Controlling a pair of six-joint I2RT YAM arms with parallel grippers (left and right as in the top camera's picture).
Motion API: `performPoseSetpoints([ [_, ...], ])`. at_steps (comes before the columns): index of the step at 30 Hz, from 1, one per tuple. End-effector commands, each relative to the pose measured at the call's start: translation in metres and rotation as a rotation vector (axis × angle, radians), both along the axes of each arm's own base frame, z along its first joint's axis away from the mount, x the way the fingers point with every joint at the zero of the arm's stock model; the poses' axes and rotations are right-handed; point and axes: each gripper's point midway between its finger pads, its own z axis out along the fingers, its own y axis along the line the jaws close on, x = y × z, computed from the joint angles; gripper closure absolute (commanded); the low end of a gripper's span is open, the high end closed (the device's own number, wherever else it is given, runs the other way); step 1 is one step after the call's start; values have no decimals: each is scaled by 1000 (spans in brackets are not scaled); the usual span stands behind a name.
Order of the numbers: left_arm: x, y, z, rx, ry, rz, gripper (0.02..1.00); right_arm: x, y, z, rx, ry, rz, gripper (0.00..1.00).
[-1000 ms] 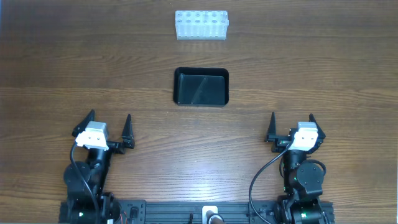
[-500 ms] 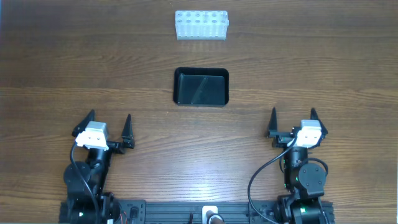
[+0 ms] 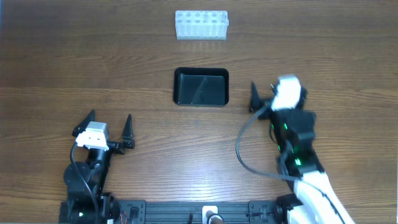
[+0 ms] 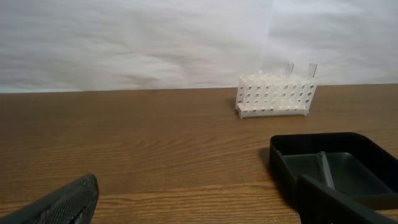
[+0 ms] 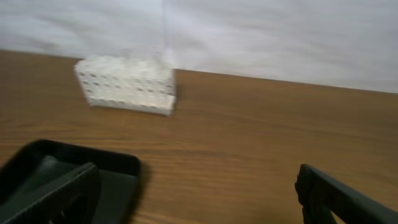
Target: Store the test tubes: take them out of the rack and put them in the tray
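Observation:
A white test tube rack [image 3: 201,25] stands at the far middle of the table. In the left wrist view the rack [image 4: 275,94] has two clear tubes [image 4: 312,69] sticking up at one end. The black tray [image 3: 201,87] lies nearer, in line with the rack, and holds one clear test tube. My left gripper [image 3: 106,124] sits open near the left base, well short of the tray [image 4: 329,171]. My right gripper [image 3: 278,99] is open just right of the tray, with nothing between its fingers. Its wrist view shows the tray [image 5: 68,177] close by and the rack [image 5: 127,85] farther off.
The brown wooden table [image 3: 74,56] is bare to the left and right of the rack and tray. A pale wall [image 4: 124,37] rises behind the table's far edge.
My right arm has stretched forward from its base and its gripper now sits beside the tray's right edge. The left arm has not moved.

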Motion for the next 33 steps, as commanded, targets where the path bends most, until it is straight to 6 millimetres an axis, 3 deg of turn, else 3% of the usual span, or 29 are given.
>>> performPoseSetpoints([
  [1,-1,-2,-1,11,-5,-15,18,36,56,-5,16,79,125,9],
  [6,0,-2,-1,11,-5,-15,18,68,115,-15,32,141,185,9],
  [14,0,-2,-1,11,-5,-15,18,125,161,-31,111,263,85,9],
  [25,-1,-2,-1,11,-5,-15,18,204,178,-46,82,307,7,9],
  [33,0,-2,-1,11,-5,-15,18,232,165,-55,14,280,-45,9],
])
